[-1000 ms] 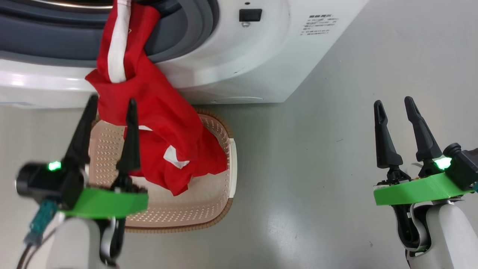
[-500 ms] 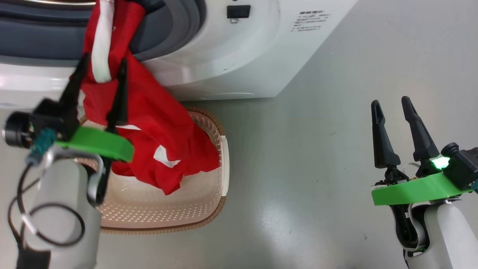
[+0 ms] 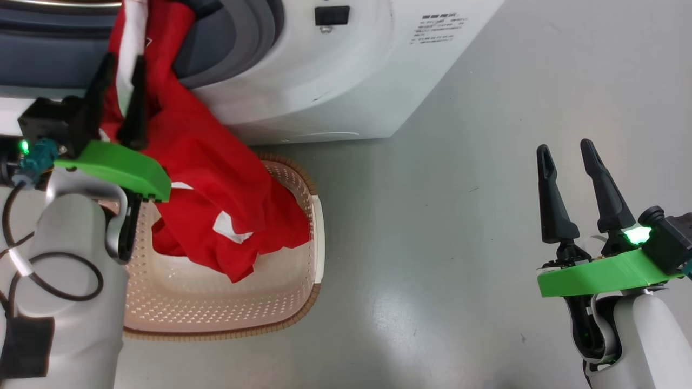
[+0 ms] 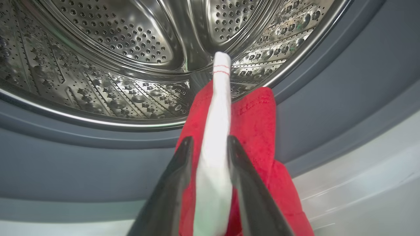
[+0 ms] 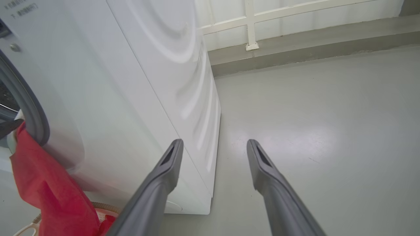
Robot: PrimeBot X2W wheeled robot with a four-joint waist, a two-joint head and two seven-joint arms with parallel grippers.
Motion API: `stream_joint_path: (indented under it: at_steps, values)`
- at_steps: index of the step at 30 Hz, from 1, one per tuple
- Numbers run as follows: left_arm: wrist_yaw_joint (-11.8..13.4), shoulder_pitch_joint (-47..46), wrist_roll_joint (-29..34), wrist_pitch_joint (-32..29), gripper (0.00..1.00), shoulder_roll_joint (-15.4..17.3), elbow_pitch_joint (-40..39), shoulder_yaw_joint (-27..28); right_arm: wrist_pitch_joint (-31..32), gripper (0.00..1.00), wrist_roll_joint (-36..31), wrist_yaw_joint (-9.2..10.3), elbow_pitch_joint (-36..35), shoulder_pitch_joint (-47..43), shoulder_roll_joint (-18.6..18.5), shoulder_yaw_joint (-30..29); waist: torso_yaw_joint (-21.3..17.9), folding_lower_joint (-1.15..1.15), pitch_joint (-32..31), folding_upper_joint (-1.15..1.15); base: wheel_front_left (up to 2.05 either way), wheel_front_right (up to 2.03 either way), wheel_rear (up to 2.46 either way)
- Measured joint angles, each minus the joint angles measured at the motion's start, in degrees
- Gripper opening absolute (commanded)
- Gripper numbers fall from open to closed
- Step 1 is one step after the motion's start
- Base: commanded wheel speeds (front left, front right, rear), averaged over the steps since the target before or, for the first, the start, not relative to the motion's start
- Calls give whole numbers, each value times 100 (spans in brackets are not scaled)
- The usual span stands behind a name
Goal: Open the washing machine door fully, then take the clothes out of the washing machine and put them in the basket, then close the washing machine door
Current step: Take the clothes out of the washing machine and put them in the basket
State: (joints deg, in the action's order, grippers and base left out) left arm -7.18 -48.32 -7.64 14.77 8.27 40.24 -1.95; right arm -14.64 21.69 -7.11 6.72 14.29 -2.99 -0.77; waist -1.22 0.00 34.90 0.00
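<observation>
**While the clothes [image 3: 216, 162] trail into the basket [image 3: 227, 308], the left gripper [image 3: 122, 59] straddles their white strip [image 4: 213, 157]**

Where the head view comes nearest the robot, at its lower right, the right gripper [image 3: 565, 146] hangs over the bare grey floor [image 3: 432, 216]. Its two dark fingers are spread wide, well apart from everything else, with nothing between them. In its own wrist view the same fingers frame the floor beside the white side panel of the washing machine [image 5: 131, 82].

At the lower left, the left arm's pale forearm [image 3: 70, 302] covers the basket's near-left corner. The basket stands on the floor just in front of the machine. The lower end of the clothes lies bunched inside it, a small white patch showing among the red folds. From there the fabric runs over the basket's far rim, up the machine's white front and across the grey gasket [image 4: 65, 170].

Up at that opening the left gripper points into the machine. Its jaws stand partway apart, one finger on each side of the white strip, with red cloth underneath. In the left wrist view the finger on that view's right touches the strip, while a sliver of red shows between the strip and the other finger. Whether the jaws actually pinch the cloth I cannot tell.

Beyond the fingertips, the strip's end rests on the lip of the perforated steel drum [image 4: 115, 49], whose ribbed wall curves away behind it.
</observation>
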Motion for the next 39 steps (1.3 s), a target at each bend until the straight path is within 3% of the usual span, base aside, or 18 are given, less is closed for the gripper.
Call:
stream_joint_path:
  at_steps: [1, 3, 13, 22, 33, 39]
  values:
    - [0, -15, -15, 0, 15, 0, 18, -2, 0, 100, 0, 0, -1, 0, 0, -1, 1, 0, -1, 0, 0, 0, 0]
    - [0, -15, -53, 0, 0, 0, 36, -14, 0, 100, 0, 0, -3, 0, 0, -3, 10, 0, -4, 0, 0, 0, 0]
    - [0, 164, -112, 0, 0, -7, -479, -31, 0, 100, -1, 0, -5, -1, -1, -21, 78, 0, -91, 0, 0, 0, 0]
    - [0, 1485, -164, -1, 0, -257, -1050, 7, 0, 100, 0, 0, -8, -7, -1, -24, 131, 0, -159, 0, 0, 0, 0]
    - [0, 2022, -145, -4, 0, -547, -578, -205, 0, 100, -8, 0, -35, -4, -1, -26, 188, 0, -38, 0, 0, 0, 0]
    - [0, 1994, -190, -4, 0, -582, 96, -378, 0, 100, -21, 0, -65, 0, -1, -40, 172, 0, 98, 0, 0, 0, 0]
